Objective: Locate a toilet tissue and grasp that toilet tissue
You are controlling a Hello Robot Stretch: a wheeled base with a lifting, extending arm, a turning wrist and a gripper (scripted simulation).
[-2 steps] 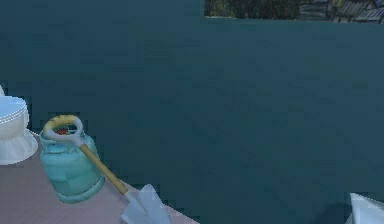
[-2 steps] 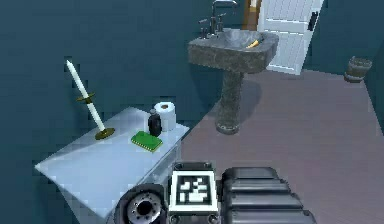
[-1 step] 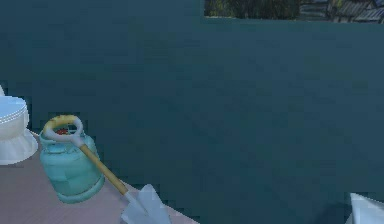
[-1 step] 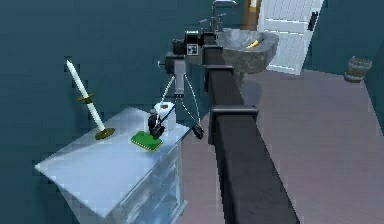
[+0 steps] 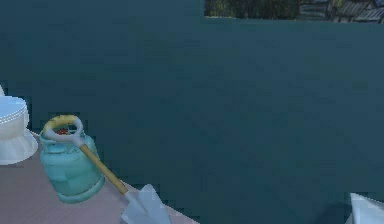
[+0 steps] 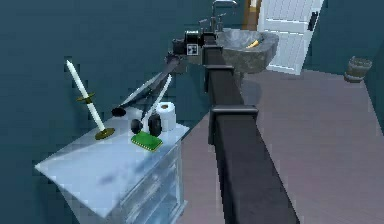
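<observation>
A white toilet tissue roll [image 6: 165, 113] stands upright on a small white cabinet [image 6: 100, 180] in the arm side view. My arm [image 6: 235, 140] reaches up the picture, and the gripper [image 6: 140, 117] slants down to the left, its thin fingers [image 6: 150, 92] ending right by the roll. I cannot tell whether it touches the roll or holds anything. A green flat pad [image 6: 147, 140] lies just in front of the roll, and a tall white candle [image 6: 82, 95] on a holder stands at the cabinet's left.
A stone-look sink basin [image 6: 245, 45] and a white door [image 6: 290, 30] lie beyond the arm; a small bucket [image 6: 357, 68] sits far right. Ahead, a teal wall [image 5: 230, 110], a white toilet [image 5: 12, 130], and a teal canister [image 5: 68, 165] with a long-handled tool [image 5: 120, 188] leaning on it.
</observation>
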